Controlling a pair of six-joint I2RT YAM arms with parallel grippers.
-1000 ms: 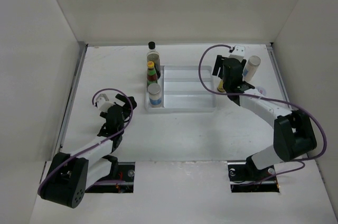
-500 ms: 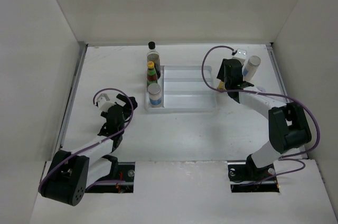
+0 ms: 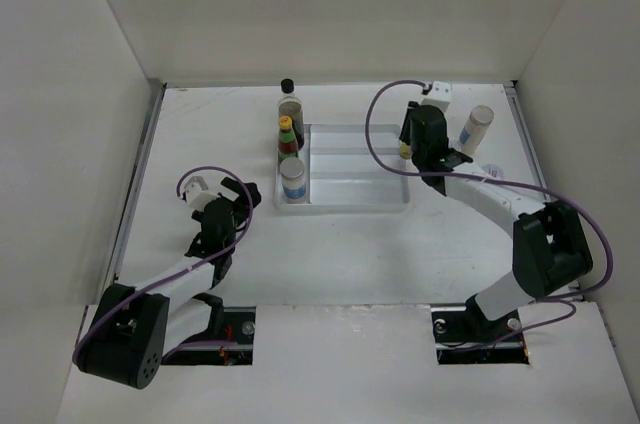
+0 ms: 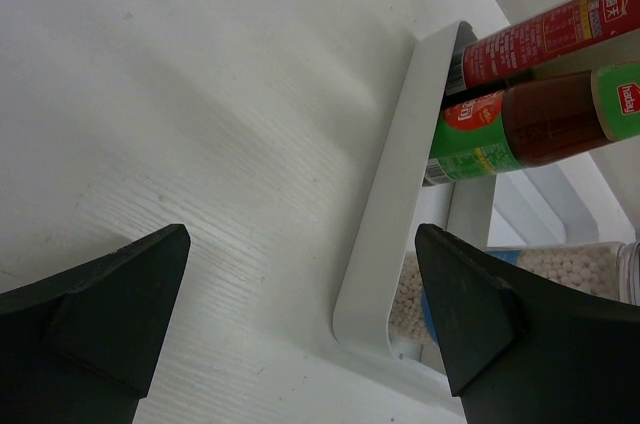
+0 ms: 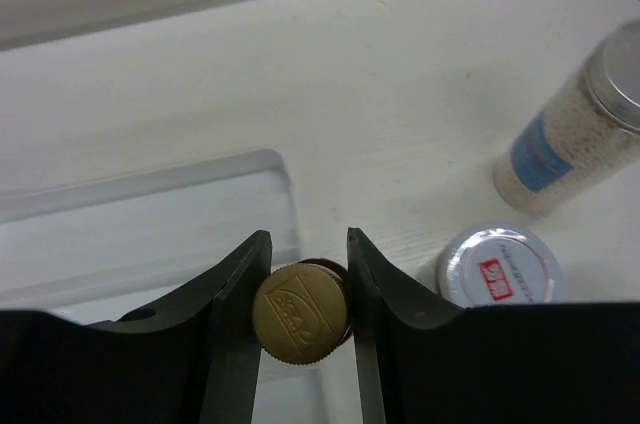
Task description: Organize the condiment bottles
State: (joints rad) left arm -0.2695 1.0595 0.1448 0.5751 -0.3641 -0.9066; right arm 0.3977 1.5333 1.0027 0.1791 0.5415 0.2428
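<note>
**At tray's right rim: right claw clamped on gold-capped bottle**

On the white table (image 3: pixel 200 124) a white ridged tray (image 3: pixel 350 169) sits mid-scene. Right claw (image 5: pixel 307 244) is reaching over the tray's right rim, and both fingers (image 5: pixel 240 284) press the sides of a small gold-capped bottle (image 5: pixel 298 312). The claw is clamped on that cap. The bottle stands upright right at the rim. Cannot tell whether its base is inside the tray or just outside.

Just right of that claw, a low jar with a white lid and red mark (image 5: pixel 497 264) stands on the table. Further right is a white shaker with a blue label (image 3: pixel 476 129), on the table and apart from the tray.

Along the tray's left side is a row of bottles:
- A tall clear black-capped bottle (image 3: pixel 290 104) is at the far-left corner. Unclear whether it is inside the tray or behind it.
- A green-red yellow-capped bottle (image 3: pixel 287 139) comes next, toward the arms.
- Another white shaker (image 3: pixel 293 181) stands in the near-left corner.

Left claw (image 4: pixel 300 234) sits low over the table left of the tray, fingers spread wide apart, nothing between them. It points at the tray's near-left corner, not touching it.
</note>
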